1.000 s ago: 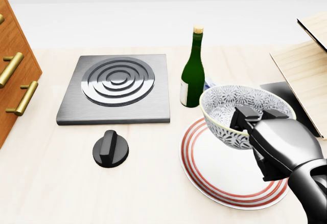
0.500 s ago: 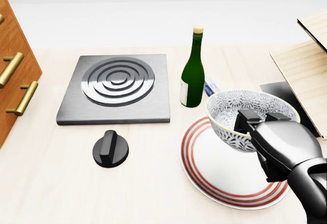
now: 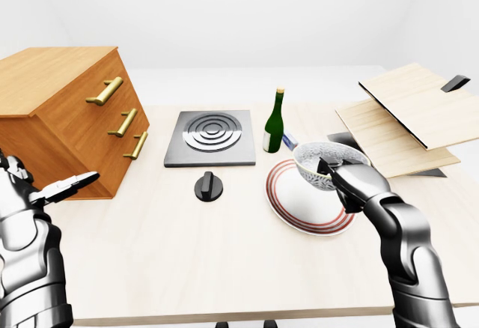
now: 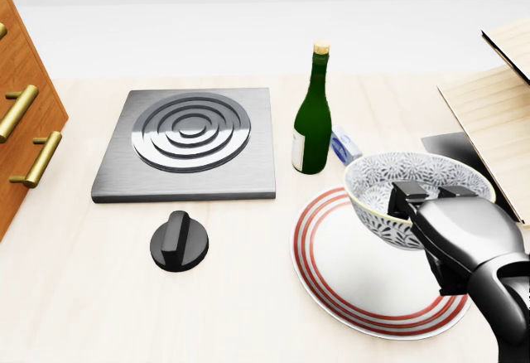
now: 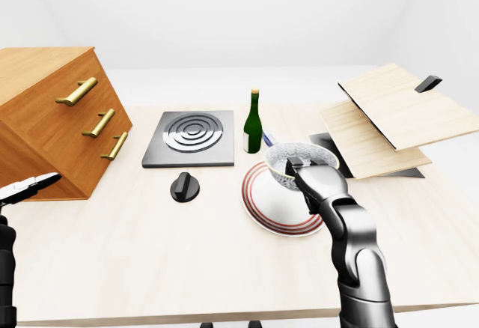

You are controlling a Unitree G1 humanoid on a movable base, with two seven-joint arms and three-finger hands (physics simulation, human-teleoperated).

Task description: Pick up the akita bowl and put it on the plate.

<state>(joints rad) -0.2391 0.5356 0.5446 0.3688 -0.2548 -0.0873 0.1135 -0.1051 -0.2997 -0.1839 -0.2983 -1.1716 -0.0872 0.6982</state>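
One right hand [image 4: 464, 232] gripping the akita bowl [image 4: 377, 182] over the plate [image 4: 348, 273], left hand [image 3: 46, 192] open, fingers spread, holding nothing

we could read no word, number or brand anywhere. the green bottle [image 4: 312, 106] wore a pale label [image 4: 300, 149] low on its side, yet no lettering showed on it. the akita bowl [image 4: 377, 207] bore only a flowery pattern, and the small blue-and-white packet [image 4: 344, 145] beside the bottle was too small to read.
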